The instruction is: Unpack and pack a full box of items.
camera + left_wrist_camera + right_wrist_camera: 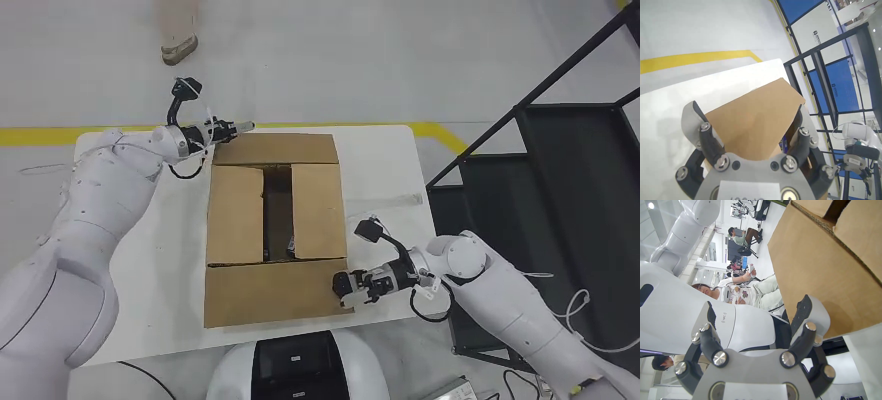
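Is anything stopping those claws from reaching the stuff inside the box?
Yes. Two flaps lie folded over the box, leaving only a narrow gap down the middle. The left gripper and right gripper sit outside, at opposite corners.

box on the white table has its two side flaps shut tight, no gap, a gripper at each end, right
No: the top view shows a dark gap between the two side flaps of the box. It is on the white table, with the left gripper and right gripper at opposite ends.
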`<move>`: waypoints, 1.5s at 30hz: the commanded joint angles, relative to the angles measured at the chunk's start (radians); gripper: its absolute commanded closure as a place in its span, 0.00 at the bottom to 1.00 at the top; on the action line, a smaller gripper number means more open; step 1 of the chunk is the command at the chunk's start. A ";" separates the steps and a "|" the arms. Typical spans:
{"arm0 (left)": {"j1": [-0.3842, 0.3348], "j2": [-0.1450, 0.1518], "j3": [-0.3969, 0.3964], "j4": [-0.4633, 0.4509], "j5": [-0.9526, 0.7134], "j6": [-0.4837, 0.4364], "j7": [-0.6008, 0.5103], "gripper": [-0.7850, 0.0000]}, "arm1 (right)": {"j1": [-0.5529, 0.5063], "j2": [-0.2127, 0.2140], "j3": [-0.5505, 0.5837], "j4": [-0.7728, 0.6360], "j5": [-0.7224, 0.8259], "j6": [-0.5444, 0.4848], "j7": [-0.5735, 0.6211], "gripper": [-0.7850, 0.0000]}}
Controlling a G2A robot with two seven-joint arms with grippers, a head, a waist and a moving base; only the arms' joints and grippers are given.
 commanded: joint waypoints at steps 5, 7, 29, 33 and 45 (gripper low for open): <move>-0.009 0.053 -0.066 0.054 -0.027 -0.241 0.016 0.00 | 0.035 -0.008 0.014 -0.011 0.035 0.064 -0.069 0.00; -0.002 0.077 -0.083 0.060 -0.035 -0.316 -0.022 0.00 | 0.058 -0.012 0.017 -0.014 0.039 0.108 -0.098 0.00; 0.581 0.567 -0.378 -0.879 -0.233 -0.288 -0.314 0.00 | 0.458 -0.178 -0.301 0.183 -0.154 0.549 -0.451 0.00; 0.596 0.581 -0.384 -0.910 -0.251 -0.288 -0.314 0.00 | 0.465 -0.184 -0.309 0.188 -0.151 0.547 -0.454 0.00; 0.596 0.581 -0.384 -0.910 -0.251 -0.288 -0.314 0.00 | 0.465 -0.184 -0.309 0.188 -0.151 0.547 -0.454 0.00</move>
